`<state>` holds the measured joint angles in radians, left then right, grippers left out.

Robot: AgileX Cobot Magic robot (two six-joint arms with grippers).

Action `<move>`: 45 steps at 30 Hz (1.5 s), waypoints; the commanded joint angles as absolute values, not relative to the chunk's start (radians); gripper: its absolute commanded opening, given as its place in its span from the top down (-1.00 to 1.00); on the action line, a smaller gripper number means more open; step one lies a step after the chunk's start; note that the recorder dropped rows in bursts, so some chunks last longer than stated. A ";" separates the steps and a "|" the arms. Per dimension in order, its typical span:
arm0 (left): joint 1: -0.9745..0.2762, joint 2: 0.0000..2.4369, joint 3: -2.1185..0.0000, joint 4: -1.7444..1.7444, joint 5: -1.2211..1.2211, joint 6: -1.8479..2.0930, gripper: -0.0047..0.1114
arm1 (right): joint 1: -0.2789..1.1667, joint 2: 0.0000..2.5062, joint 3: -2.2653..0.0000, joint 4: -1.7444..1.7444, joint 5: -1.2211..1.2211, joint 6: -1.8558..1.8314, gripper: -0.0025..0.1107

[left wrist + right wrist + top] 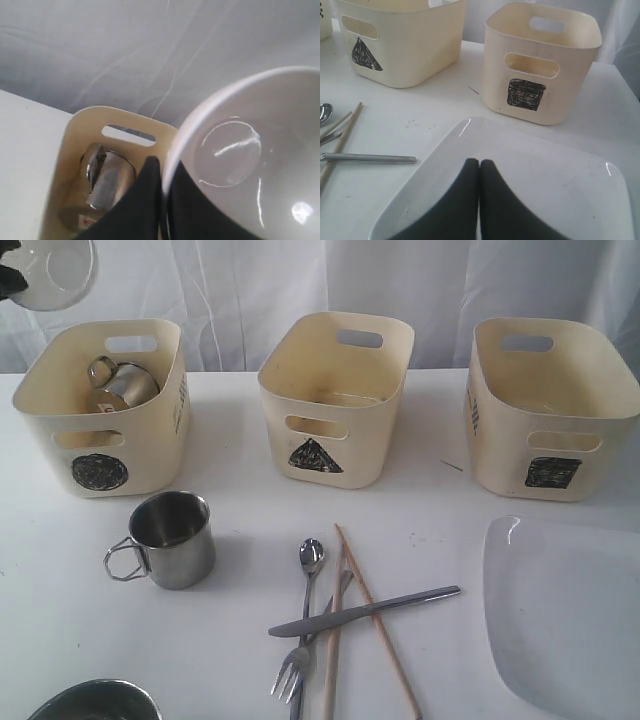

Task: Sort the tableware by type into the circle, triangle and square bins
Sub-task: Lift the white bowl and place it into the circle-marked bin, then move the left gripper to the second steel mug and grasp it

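My left gripper (164,167) is shut on the rim of the white round bowl (250,150), one finger inside and one outside. In the exterior view the bowl (55,272) hangs tilted above the back left of the circle bin (100,430). A steel mug (122,383) lies on its side in that bin. My right gripper (479,162) is shut and empty over the large white square plate (545,175). On the table lie a second mug (172,538), spoon (311,555), fork (294,670), knife (365,612) and chopsticks (375,625).
The triangle bin (335,400) stands at the back middle and the square bin (555,410) at the back right. A steel bowl (95,702) shows at the front left edge. The plate (565,615) runs off the right edge. A white curtain hangs behind the table.
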<state>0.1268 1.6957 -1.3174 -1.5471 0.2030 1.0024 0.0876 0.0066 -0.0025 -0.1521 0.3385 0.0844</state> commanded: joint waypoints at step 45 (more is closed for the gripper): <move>0.047 1.791 -1.267 -0.681 1.049 0.493 0.92 | 0.080 0.000 0.000 -0.151 0.336 0.085 0.96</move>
<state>0.0554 1.7941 -1.2909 -0.6450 1.0606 0.5023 0.0876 0.0066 -0.0025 -0.1521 0.3385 0.0844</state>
